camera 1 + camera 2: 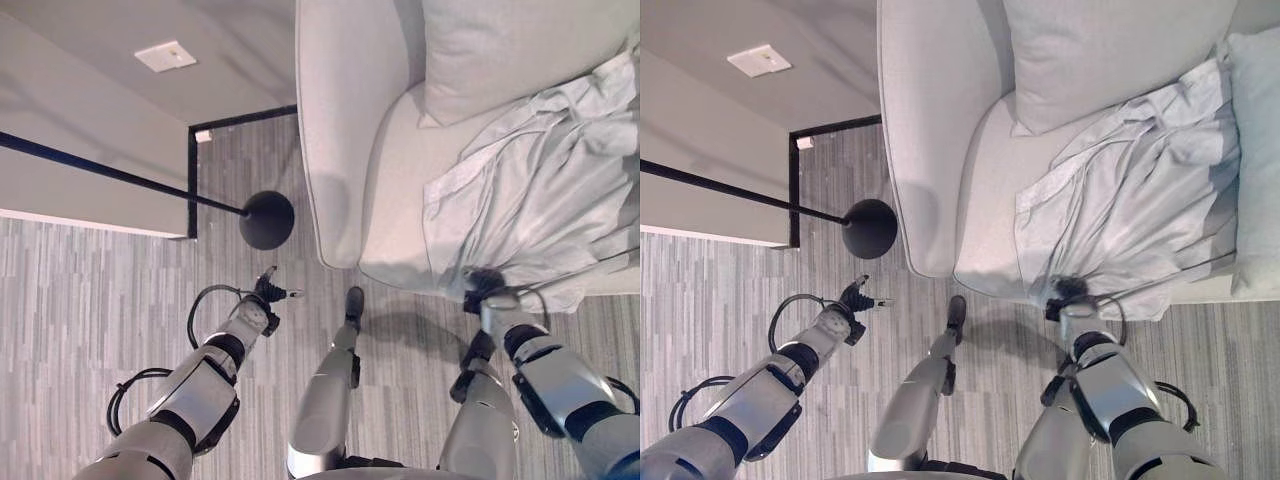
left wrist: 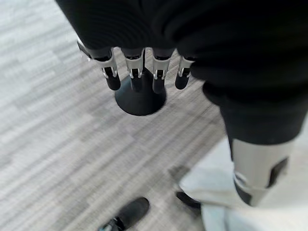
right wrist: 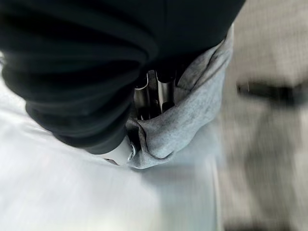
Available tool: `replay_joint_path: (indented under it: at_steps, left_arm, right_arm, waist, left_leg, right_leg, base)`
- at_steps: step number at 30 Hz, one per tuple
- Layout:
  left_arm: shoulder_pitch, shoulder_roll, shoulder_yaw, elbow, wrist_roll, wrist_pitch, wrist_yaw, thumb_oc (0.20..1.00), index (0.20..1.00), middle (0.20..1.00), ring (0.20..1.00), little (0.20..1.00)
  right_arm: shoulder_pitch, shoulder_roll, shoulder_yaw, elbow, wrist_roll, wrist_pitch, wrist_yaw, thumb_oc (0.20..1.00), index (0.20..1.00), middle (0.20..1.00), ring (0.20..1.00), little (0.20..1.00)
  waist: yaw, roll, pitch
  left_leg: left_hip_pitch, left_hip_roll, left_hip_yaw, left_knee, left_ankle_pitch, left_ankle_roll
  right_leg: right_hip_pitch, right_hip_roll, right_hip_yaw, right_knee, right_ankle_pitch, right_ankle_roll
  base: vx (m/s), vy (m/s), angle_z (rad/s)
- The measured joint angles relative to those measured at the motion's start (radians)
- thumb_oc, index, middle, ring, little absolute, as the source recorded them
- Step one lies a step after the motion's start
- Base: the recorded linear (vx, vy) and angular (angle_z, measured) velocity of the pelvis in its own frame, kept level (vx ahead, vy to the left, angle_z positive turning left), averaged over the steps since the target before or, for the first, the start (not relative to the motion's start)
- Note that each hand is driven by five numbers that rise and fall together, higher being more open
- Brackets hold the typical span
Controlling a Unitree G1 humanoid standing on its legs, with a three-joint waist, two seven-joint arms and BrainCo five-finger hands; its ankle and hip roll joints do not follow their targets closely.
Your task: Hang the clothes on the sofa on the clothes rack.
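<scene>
The sofa [image 1: 350,130] is pale and broad, with a cushion [image 1: 500,50] at its back. Spread across its seat lies the garment [image 1: 540,190], a light grey-blue shirt, rumpled and creased, its near edge hanging over the seat front. My right hand [image 1: 1068,292] is at that near edge, fingers [image 3: 154,96] curled round a bunched fold of the cloth. To the left, the clothes rack [image 1: 266,219] stands on grey striped carpet [image 1: 90,290], its black pole slanting away. My left hand [image 1: 270,290] hangs near its round base, fingers [image 2: 111,77] relaxed and holding nothing.
</scene>
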Motion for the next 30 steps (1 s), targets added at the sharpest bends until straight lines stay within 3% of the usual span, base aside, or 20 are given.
replay_joint_path:
  at_steps: [3, 4, 6, 8, 9, 11, 14, 18, 22, 27, 30]
  left_arm:
    - [0.034, -0.028, -0.008, -0.021, 0.001, -0.001, 0.008, 1.000, 1.000, 1.000, 1.000, 1.000]
    - [0.031, -0.065, -0.064, -0.041, 0.005, 0.044, 0.039, 1.000, 1.000, 1.000, 1.000, 1.000]
    - [0.243, -0.064, -0.081, -0.211, 0.079, -0.066, 0.045, 1.000, 1.000, 1.000, 1.000, 1.000]
    - [0.370, -0.059, -0.078, -0.252, 0.106, -0.066, 0.068, 1.000, 1.000, 1.000, 1.000, 1.000]
    - [0.401, -0.025, -0.097, -0.285, 0.121, -0.058, 0.072, 1.000, 1.000, 1.000, 1.000, 1.000]
    - [0.457, 0.034, -0.126, -0.306, 0.156, -0.051, 0.071, 1.000, 1.000, 1.000, 1.000, 1.000]
    - [0.537, 0.075, -0.115, -0.319, 0.197, -0.033, 0.060, 1.000, 1.000, 1.000, 1.000, 1.000]
    - [0.566, 0.062, -0.063, -0.264, 0.236, -0.027, 0.043, 1.000, 1.000, 1.000, 1.000, 1.000]
    - [0.575, 0.063, -0.015, -0.220, 0.271, -0.020, 0.033, 1.000, 1.000, 1.000, 1.000, 1.000]
    - [0.582, 0.060, 0.011, -0.198, 0.284, -0.018, 0.032, 1.000, 1.000, 1.000, 1.000, 1.000]
    - [0.577, 0.055, 0.054, -0.151, 0.311, -0.011, 0.032, 1.000, 1.000, 1.000, 1.000, 1.000]
  right_arm:
    - [0.042, 0.078, 0.077, -0.098, 0.090, 0.009, 0.045, 0.200, 0.200, 0.200, 0.200, 0.200]
    - [0.062, 0.086, 0.124, -0.139, 0.132, 0.016, 0.051, 0.200, 0.200, 0.200, 0.200, 0.200]
    - [0.140, 0.142, 0.127, -0.215, 0.205, 0.001, 0.094, 0.200, 0.200, 0.200, 0.200, 0.200]
    - [0.203, 0.121, 0.144, -0.318, 0.300, 0.003, 0.079, 0.200, 0.200, 0.200, 0.200, 0.200]
    - [0.221, 0.095, 0.144, -0.381, 0.340, -0.006, 0.076, 0.200, 0.200, 0.200, 0.200, 0.200]
    - [0.204, 0.088, 0.115, -0.409, 0.407, -0.025, 0.077, 0.200, 0.200, 0.200, 0.200, 0.200]
    - [0.196, 0.084, 0.085, -0.485, 0.499, -0.064, 0.074, 0.200, 0.200, 0.200, 0.200, 0.200]
    - [0.208, 0.098, 0.116, -0.675, 0.538, -0.074, 0.066, 0.200, 0.200, 0.200, 0.200, 0.200]
    - [0.171, 0.117, 0.081, -0.857, 0.545, -0.101, 0.066, 0.200, 0.200, 0.200, 0.200, 0.200]
    - [0.105, 0.113, -0.043, -1.005, 0.543, -0.152, 0.032, 0.200, 0.200, 0.200, 0.200, 0.200]
    - [-0.014, 0.067, -0.091, -1.034, 0.540, -0.180, 0.008, 0.200, 0.200, 0.200, 0.200, 0.200]
  waist:
    - [0.005, -0.022, -0.010]
    - [0.026, -0.025, -0.015]
    - [0.051, -0.062, -0.061]
    - [0.076, -0.049, -0.071]
    - [0.108, -0.035, -0.079]
    - [0.161, -0.025, -0.097]
    - [0.188, -0.025, -0.147]
    - [0.213, -0.080, -0.197]
    - [0.224, -0.178, -0.261]
    - [0.240, -0.237, -0.309]
    - [0.242, -0.273, -0.341]
  left_leg:
    - [0.011, -0.003, -0.002, 0.000, -0.001, 0.000]
    - [0.017, -0.006, -0.004, 0.014, -0.009, 0.006]
    - [0.032, -0.016, -0.005, 0.015, -0.023, 0.006]
    - [0.040, -0.017, -0.058, 0.015, -0.022, -0.003]
    - [0.039, -0.016, -0.089, 0.011, -0.023, -0.009]
    - [0.043, -0.024, -0.106, 0.012, -0.029, -0.006]
    - [0.044, -0.068, -0.135, 0.017, -0.033, 0.002]
    - [0.062, -0.097, -0.136, 0.017, -0.037, 0.013]
    - [0.082, -0.110, -0.136, 0.027, -0.062, 0.017]
    - [0.095, -0.119, -0.130, 0.061, -0.099, 0.019]
    - [0.096, -0.115, -0.125, 0.096, -0.124, 0.020]
  right_leg:
    - [0.024, 0.000, -0.010, -0.011, -0.004, -0.012]
    - [0.042, -0.004, -0.017, -0.017, -0.002, -0.011]
    - [0.058, -0.013, -0.018, -0.024, -0.005, 0.003]
    - [0.124, -0.002, -0.077, -0.049, -0.011, 0.008]
    - [0.142, 0.000, -0.109, -0.043, -0.020, 0.010]
    - [0.153, -0.008, -0.125, -0.022, -0.036, 0.010]
    - [0.184, -0.043, -0.156, -0.021, -0.046, 0.021]
    - [0.232, -0.055, -0.171, -0.072, -0.029, 0.033]
    - [0.278, -0.057, -0.188, -0.113, -0.026, 0.033]
    - [0.318, -0.055, -0.192, -0.142, -0.025, 0.032]
    - [0.332, -0.046, -0.189, -0.148, -0.025, 0.033]
  base:
    - [0.00, 0.035, 0.06]
    - [0.05, -0.076, 0.04]
    - [-0.03, -0.151, 0.06]
    - [0.01, -0.092, 0.70]
    - [0.05, -0.022, 0.78]
    - [0.04, -0.008, 0.41]
    - [0.07, 0.061, 0.44]
    - [0.07, 0.035, 0.11]
    - [0.10, 0.041, 0.07]
    - [0.08, 0.017, -0.02]
    - [0.06, -0.001, -0.06]
